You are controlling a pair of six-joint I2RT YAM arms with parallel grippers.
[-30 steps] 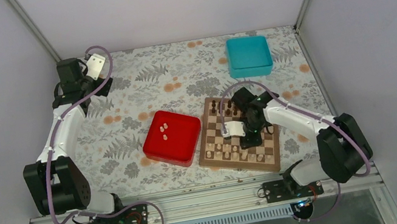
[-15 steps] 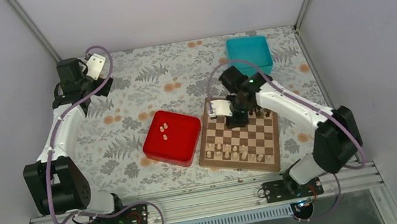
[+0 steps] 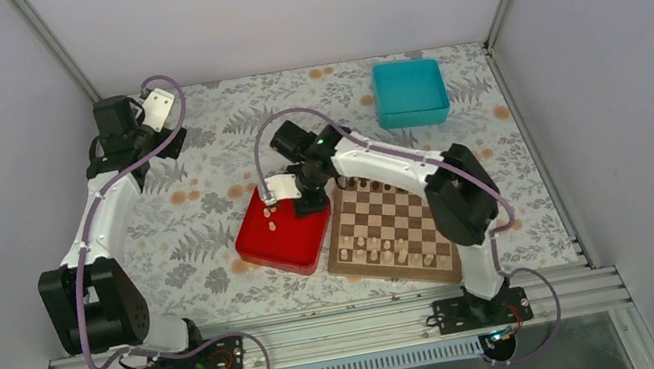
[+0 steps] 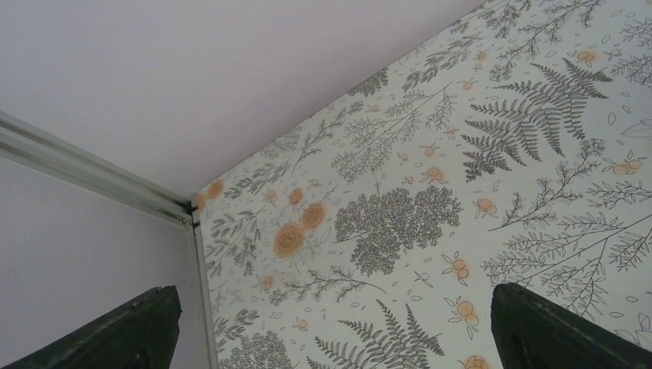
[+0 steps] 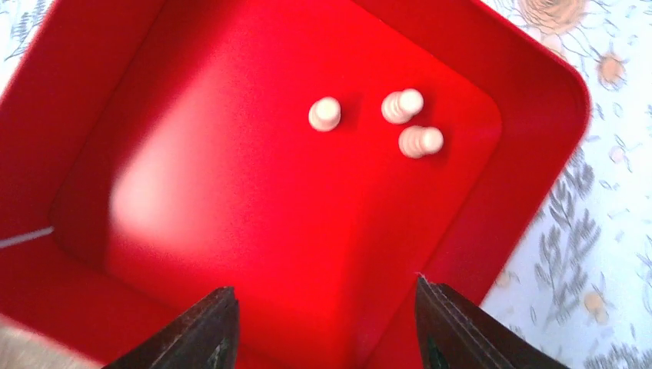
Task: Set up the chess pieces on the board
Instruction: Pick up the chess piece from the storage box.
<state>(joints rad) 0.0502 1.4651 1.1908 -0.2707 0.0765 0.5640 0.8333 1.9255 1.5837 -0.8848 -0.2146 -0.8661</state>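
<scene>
The board [image 3: 406,214] lies right of centre, with several pale chess pieces [image 3: 386,253] along its near rows. Three more pale pieces [image 5: 401,105] lie in the far part of the red tray [image 5: 231,231], and they also show in the top view [image 3: 269,213]. My right gripper [image 5: 327,323] is open and empty, hovering over the tray's far part, short of the three pieces; in the top view it [image 3: 310,204] sits at the tray's right edge. My left gripper [image 4: 330,330] is open and empty at the far left corner of the table.
A teal box [image 3: 409,92] stands at the back right. Dark pieces [image 3: 404,182] line the board's far row, partly hidden by my right arm. The red tray [image 3: 265,248] stands close to the board's left side. The floral cloth [image 3: 205,206] covers the table.
My right arm has swung left from over the board to over the red tray, with the gripper open. The left arm has not moved.
</scene>
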